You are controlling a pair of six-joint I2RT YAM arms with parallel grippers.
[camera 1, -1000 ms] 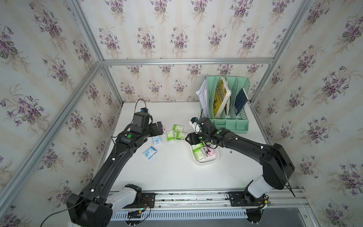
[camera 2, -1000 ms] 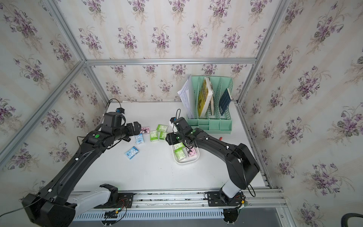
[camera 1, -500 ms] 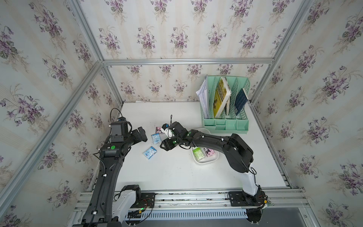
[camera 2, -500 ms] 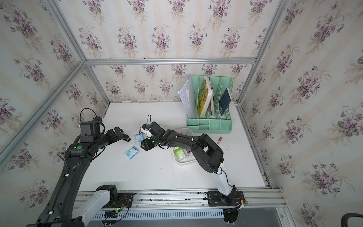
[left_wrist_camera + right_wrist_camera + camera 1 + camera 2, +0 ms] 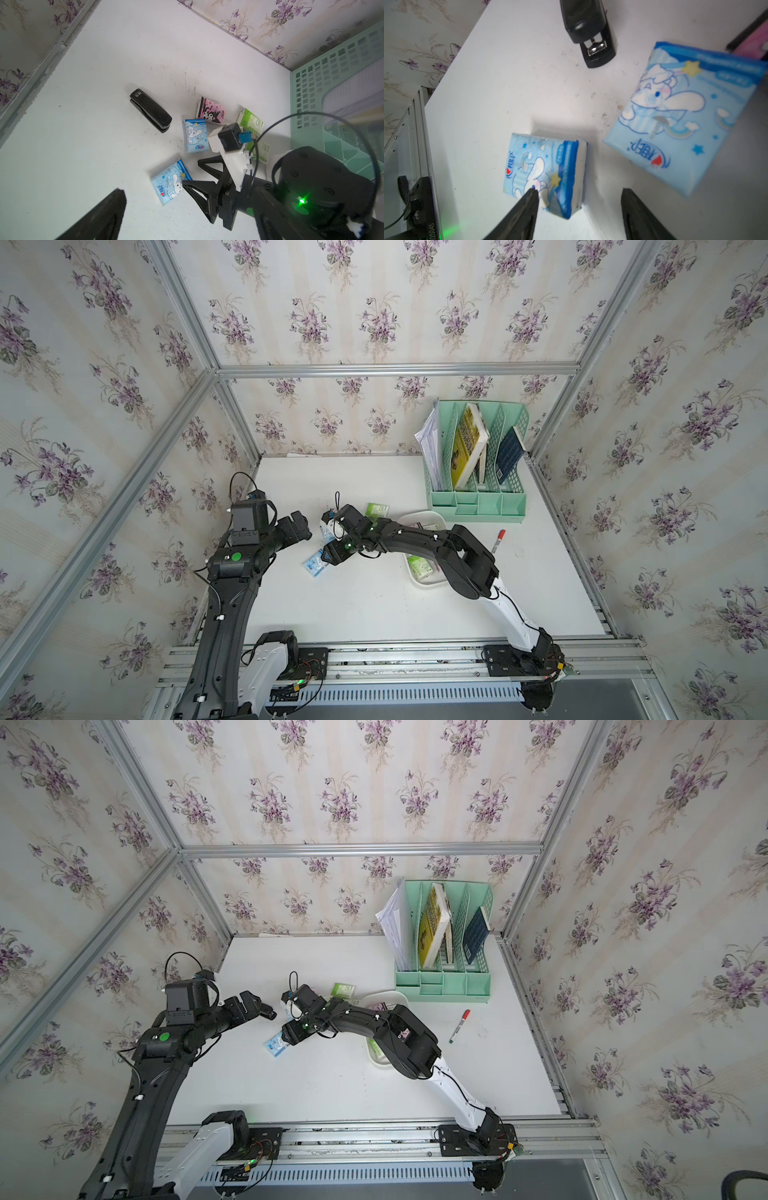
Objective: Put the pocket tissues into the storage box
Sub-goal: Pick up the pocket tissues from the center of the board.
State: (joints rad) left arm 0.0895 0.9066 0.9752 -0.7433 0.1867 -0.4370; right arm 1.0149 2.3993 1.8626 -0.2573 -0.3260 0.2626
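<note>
The right tool (image 5: 578, 190) hangs low over the counter (image 5: 492, 87) with its fingers spread and nothing between them. The nearer light blue pack (image 5: 544, 174) lies flat just below it but off-centre. One fingertip (image 5: 529, 207) stands over the pack's printed face, while the other has only bare counter beneath it. In a top view the same pack (image 5: 316, 566) sits a little toward the left arm's side and the front rail from the tool. I judge that the coming move turns on a short sideways shift that way before the fingers drop and close. The pack is nearly as broad as it is long (its long axis is hard to call from here). Its sides run roughly square to the closing line, only slightly skewed, so little turning seems needed.

The left tool (image 5: 302, 526) is near too, off toward the left wall. Its fingers are wide apart. The right arm is plainly the one placed for this pack.

Room is good. The second light blue pack (image 5: 675, 124) lies apart, farther back, with the stapler (image 5: 589, 31) and the pink pack (image 5: 211, 111) beyond it. The storage box (image 5: 415, 515) stands to the right, partly under the right arm's own links, and a green pack (image 5: 420, 566) shows inside it. The way there runs over bare counter.
</note>
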